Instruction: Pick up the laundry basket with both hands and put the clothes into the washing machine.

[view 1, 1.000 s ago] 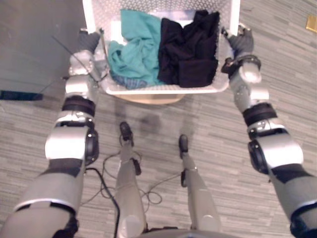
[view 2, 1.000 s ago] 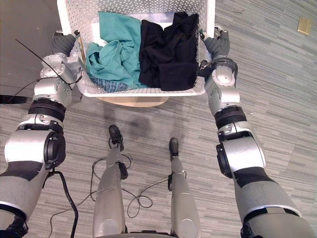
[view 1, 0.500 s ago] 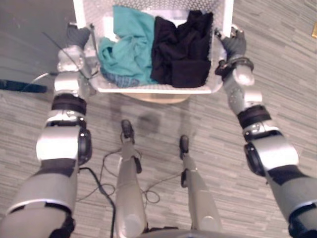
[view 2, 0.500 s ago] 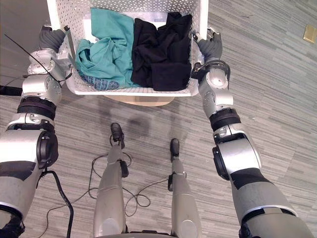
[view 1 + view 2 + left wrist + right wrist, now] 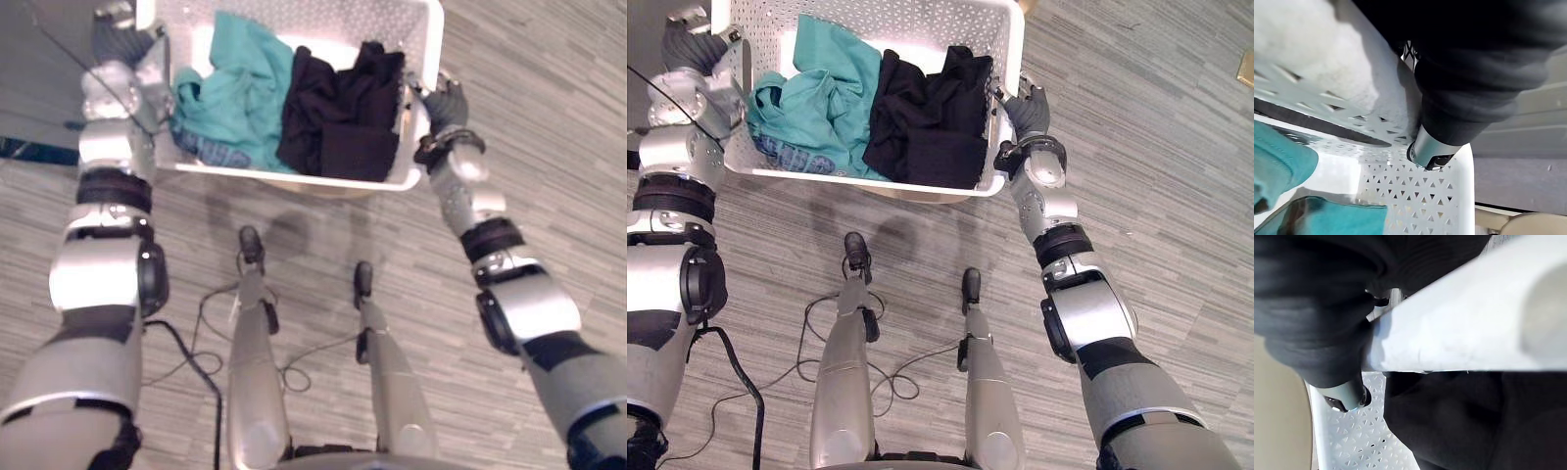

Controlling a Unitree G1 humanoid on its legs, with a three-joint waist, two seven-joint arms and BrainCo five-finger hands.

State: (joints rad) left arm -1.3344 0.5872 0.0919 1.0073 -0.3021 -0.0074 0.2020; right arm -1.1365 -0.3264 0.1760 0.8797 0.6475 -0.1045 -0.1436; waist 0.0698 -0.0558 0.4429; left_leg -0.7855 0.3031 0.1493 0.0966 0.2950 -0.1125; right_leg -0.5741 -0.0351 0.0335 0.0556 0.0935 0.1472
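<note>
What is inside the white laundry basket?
Inside the laundry basket lie teal clothes on the robot's left and black clothes on its right. Anything beneath them is covered.

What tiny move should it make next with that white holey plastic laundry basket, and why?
Probably lift the white perforated plastic laundry basket straight up, levelling it. The left hand and right hand each grip a side rim, the basket looks tilted with teal clothes and black clothes inside, and a round beige surface lies beneath.
</note>
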